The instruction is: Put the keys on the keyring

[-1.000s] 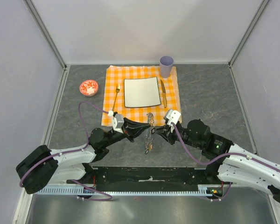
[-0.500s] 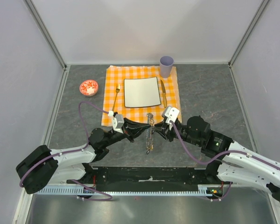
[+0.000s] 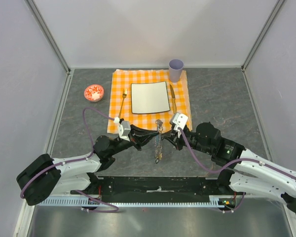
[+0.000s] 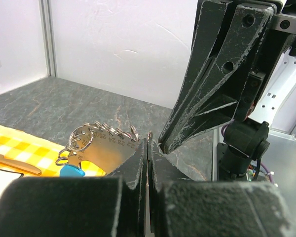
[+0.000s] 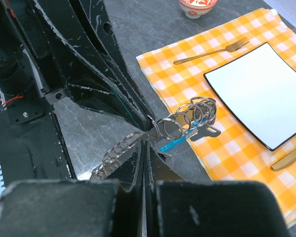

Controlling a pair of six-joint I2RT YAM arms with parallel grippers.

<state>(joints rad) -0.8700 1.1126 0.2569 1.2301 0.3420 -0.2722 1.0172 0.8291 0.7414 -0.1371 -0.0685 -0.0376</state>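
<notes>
Over the last second I watched the right gripper (image 3: pixel 166 139) slide a little toward the middle, and its jaws, which had stood slightly apart, snapped fully together. In the right wrist view its tips met right at the wire of the keyring (image 5: pixel 180 121), though I could not tell whether they actually pinched it. The left gripper (image 3: pixel 154 134) had not budged. Its jaws were clamped tight on a sliver of metal, holding the keyring up between the two arms, just off the near edge of the checked cloth (image 3: pixel 116 106). The keys (image 3: pixel 157 150) trailed from it in a string toward the bases, with the turquoise tag (image 4: pixel 71 171) beneath the rings. I judged that both arms now braced the bunch, which a threading move would need. One flat metal plate (image 4: pixel 117 143) carried a row of stamped digits, too small for me to read surely, and I saw no brand anywhere.
</notes>
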